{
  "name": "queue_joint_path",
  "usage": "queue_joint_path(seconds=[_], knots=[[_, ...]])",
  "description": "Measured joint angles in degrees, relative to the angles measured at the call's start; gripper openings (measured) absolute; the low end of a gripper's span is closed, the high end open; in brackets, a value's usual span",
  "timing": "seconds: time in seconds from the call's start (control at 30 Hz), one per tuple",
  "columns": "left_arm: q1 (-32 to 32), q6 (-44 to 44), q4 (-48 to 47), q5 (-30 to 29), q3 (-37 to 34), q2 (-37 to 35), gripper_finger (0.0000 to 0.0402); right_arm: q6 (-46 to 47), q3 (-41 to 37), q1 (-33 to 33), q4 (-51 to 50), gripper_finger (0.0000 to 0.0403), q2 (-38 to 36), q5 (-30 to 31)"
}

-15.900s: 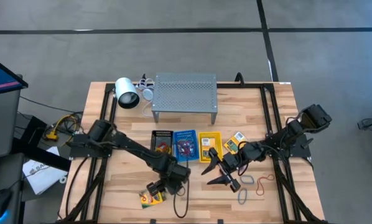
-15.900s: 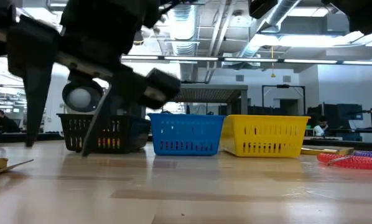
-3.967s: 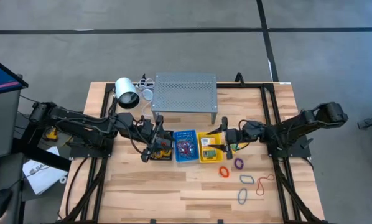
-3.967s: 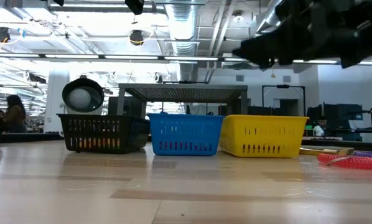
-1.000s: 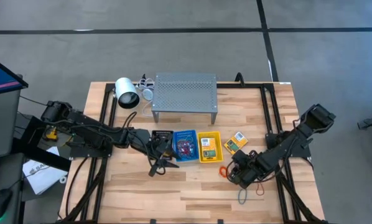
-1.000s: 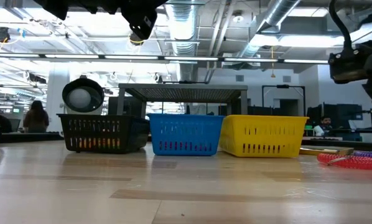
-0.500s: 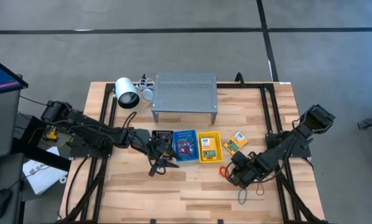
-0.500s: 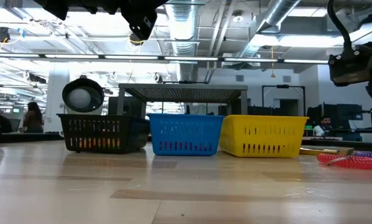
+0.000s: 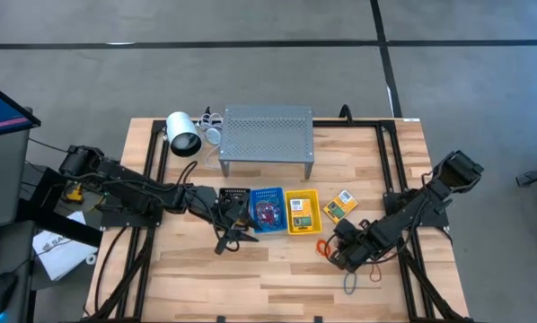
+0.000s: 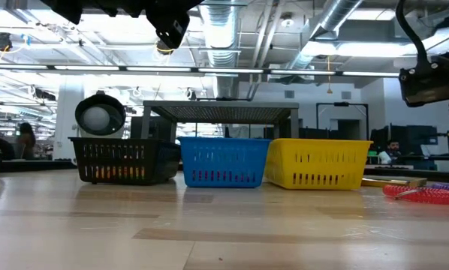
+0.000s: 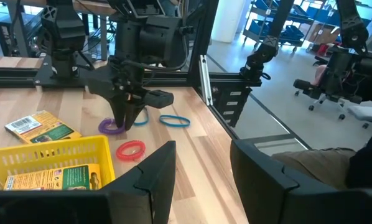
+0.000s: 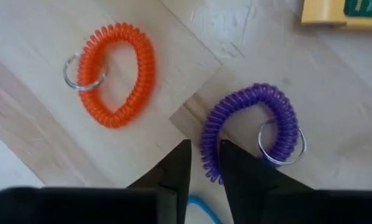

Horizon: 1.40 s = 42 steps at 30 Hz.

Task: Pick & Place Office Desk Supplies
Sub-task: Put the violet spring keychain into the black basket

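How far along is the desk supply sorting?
Done: one crayon box sits in the yellow basket, coils lie in the blue basket. In hand: the right gripper is down at the purple coil. Left: the orange coil and the loose crayon box on the table. The left gripper waits open by the black basket.

Right claw (image 9: 340,254) beside orange loop (image 9: 321,247)

the wooden tabletop (image 9: 277,269) carries a grey perforated shelf (image 9: 267,133) at the back, a black basket (image 9: 233,199), a blue basket (image 9: 267,209) and a yellow basket (image 9: 302,211) in a row, a crayon box (image 9: 340,205), and orange (image 12: 114,73) and purple (image 12: 248,124) coil loops.
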Motion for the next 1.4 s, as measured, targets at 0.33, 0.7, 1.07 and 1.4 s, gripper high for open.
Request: queue_joint_path(seconds=[0.33,0.7,1.07,1.4], knots=[[-0.23,-0.26,-0.02,0.02,0.00,0.00,0.0150,0.24,0.48,0.02,-0.87,0.0035,4.74,-1.37],[-0.22,-0.44,-0.02,0.01,0.00,0.00,0.0150,-1.69,-0.17,0.18,-0.63,0.0010,-5.14,0.51],[-0.23,-0.46,-0.04,0.02,0.00,0.00,0.0150,-11.46,-0.11,0.86,9.78,0.0008,-13.11,8.47],[-0.23,0.26,-0.07,0.04,0.00,0.00,0.0150,-31.89,-0.09,-4.02,25.88,0.0008,-14.77,8.85]])
